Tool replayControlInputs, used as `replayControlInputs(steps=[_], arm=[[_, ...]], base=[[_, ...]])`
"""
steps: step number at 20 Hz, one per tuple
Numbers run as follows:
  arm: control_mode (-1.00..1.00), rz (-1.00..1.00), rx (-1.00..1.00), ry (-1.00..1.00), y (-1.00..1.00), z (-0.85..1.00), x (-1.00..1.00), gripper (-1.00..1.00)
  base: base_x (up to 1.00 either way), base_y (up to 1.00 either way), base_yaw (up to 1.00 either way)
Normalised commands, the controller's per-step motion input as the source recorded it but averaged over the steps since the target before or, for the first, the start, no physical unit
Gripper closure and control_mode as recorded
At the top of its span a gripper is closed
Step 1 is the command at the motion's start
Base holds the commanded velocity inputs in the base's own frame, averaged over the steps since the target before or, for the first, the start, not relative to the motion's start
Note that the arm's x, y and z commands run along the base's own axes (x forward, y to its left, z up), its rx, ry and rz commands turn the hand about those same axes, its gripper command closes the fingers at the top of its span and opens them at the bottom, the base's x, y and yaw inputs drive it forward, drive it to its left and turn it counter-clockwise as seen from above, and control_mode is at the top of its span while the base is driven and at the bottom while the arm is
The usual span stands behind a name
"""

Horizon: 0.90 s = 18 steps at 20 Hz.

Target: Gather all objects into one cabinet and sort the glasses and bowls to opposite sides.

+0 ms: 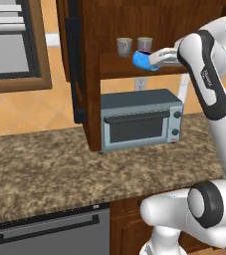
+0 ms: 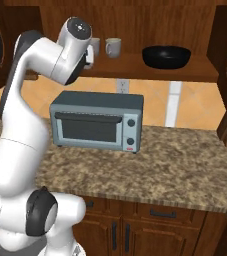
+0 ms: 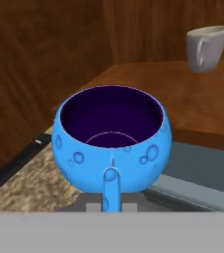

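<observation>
speckled stone surface is running across the foreground of both base views, with the grey toaster oven sitting on it under the cabinet; the cabinet door with its long black bar handle is standing open at the left of the left base view; the white arm is reaching up to the shelf board, and the hand is clenching on the blue mug, holding it at the front edge of the shelf; in the hand view the blue mug is sitting right in front of the camera, its dark inside facing up, a finger pressing against its near wall, the second finger being hidden; whether the mug is touching the shelf or hanging just above its edge i cannot tell; the two tumblers are standing upright side by side on the shelf just behind the mug, near each other, toward the left part of the shelf; in the right base view the arm is covering part of the left tumbler; the black bowl is resting on the same shelf, well apart from the tumblers, toward the right side; one tumbler is showing in the upper right of the hand view, beyond the blue mug.
</observation>
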Motion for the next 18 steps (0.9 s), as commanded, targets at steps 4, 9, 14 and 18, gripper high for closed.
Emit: replayControlInputs(steps=[4, 9, 14, 18], arm=[[-1.0, 0.05, 0.0, 0.0, 0.99, 0.0, 0.62, 1.0], [-1.0, 0.0, -0.02, 0.06, 0.52, -0.04, 1.0, 1.0], [-1.0, 0.0, -0.08, 0.11, 0.17, -0.23, 1.0, 1.0], [-1.0, 0.0, -0.09, 0.12, 0.0, -0.05, 0.92, 1.0]], base=[[0.0, 0.0, 0.0], [0.0, 0.0, 0.0], [0.0, 0.0, 0.0], [0.0, 0.0, 0.0]])
